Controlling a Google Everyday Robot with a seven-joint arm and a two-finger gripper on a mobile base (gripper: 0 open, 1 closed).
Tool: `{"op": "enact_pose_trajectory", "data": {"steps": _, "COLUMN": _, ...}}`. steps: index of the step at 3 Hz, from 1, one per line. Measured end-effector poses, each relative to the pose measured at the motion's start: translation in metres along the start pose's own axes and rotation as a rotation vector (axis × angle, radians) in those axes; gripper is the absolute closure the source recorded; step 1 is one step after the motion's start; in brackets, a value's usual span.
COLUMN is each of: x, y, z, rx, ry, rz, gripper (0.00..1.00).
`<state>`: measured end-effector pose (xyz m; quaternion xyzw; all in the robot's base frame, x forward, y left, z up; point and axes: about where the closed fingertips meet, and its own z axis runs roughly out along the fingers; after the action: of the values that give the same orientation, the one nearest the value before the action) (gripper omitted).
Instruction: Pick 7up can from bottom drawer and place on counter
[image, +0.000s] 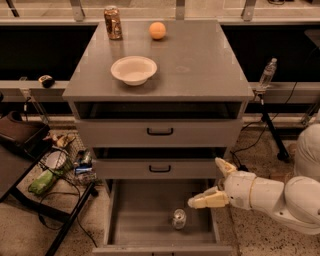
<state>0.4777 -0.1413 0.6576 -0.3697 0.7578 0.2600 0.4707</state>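
The 7up can (179, 218) stands upright on the flat grey floor of the open bottom drawer (135, 220), right of the middle and near the front. My gripper (213, 183) is at the drawer's right side, up and to the right of the can and apart from it. It is open and empty: one cream finger (204, 200) points left over the drawer, the other (224, 165) points up by the middle drawer's front. The counter (200, 65) is the cabinet's grey top.
On the counter are a white bowl (133, 69), a brown-gold can (113, 22) and an orange ball (157, 30). The two upper drawers (160, 132) are shut. A dark stand, cables and clutter (55, 170) lie to the left, and a plastic bottle (267, 74) stands to the right.
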Motion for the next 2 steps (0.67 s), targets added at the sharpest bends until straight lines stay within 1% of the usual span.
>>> {"op": "enact_pose_trajectory", "data": {"steps": 1, "x": 0.0216, "y": -0.0006, "z": 0.0149, "rx": -0.024, "ry": -0.032, "rz": 0.042, "gripper": 0.00}}
{"op": "enact_pose_trajectory", "data": {"steps": 2, "x": 0.0216, "y": -0.0005, "z": 0.0150, "rx": -0.024, "ry": -0.032, "rz": 0.043, "gripper": 0.00}}
